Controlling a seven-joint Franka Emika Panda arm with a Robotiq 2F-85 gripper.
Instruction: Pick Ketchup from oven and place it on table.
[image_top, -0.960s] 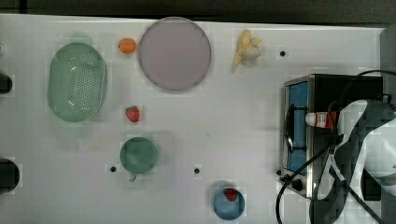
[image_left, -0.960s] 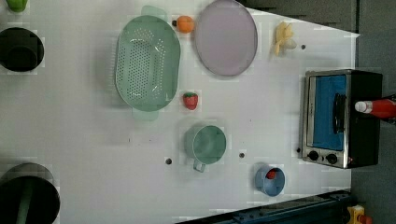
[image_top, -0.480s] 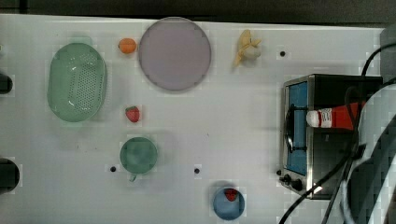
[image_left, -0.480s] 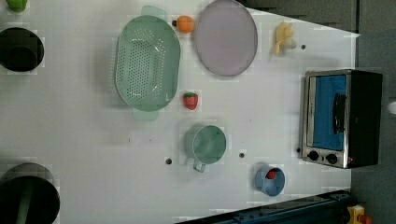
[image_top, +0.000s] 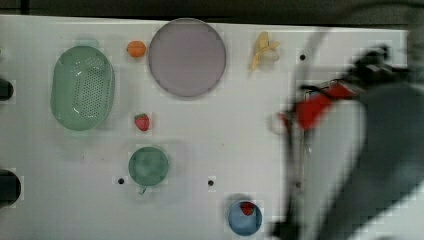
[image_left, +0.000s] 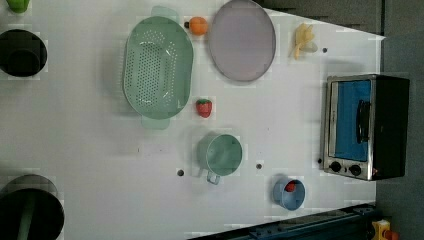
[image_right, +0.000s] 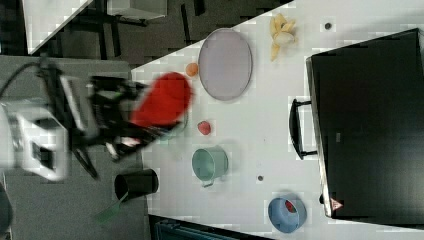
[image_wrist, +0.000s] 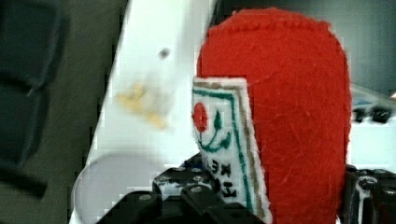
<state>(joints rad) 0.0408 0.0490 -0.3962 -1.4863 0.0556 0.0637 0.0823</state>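
A: Where is the ketchup now?

B: The red, felt-surfaced ketchup bottle with its white-and-green stitched label (image_wrist: 273, 116) is clamped between the arm's black fingers (image_wrist: 275, 205), which grip its lower body on both sides. In the right view it appears as a red blur (image_right: 162, 100) at the middle left of the frame, carried in the air above the white flat table (image_right: 260, 130). In the top view it is a red smear (image_top: 320, 105) right of centre, under the blurred grey arm.

A: Why held that way?

B: I'd judge it is mid-carry: it is off the small boxy toaster oven with the black top and blue glass door (image_left: 367, 125), at the right of the left view, and has to be set down on the table. Gripping the body low leaves the rest of the bottle standing out beyond the fingers.

A: And around it?

B: In the top view, a pale lilac round plate (image_top: 187, 57) sits at upper centre, and a peeled yellow banana (image_top: 264, 49) is to its right. A bare stretch of table lies between plate and oven, a likely landing spot.
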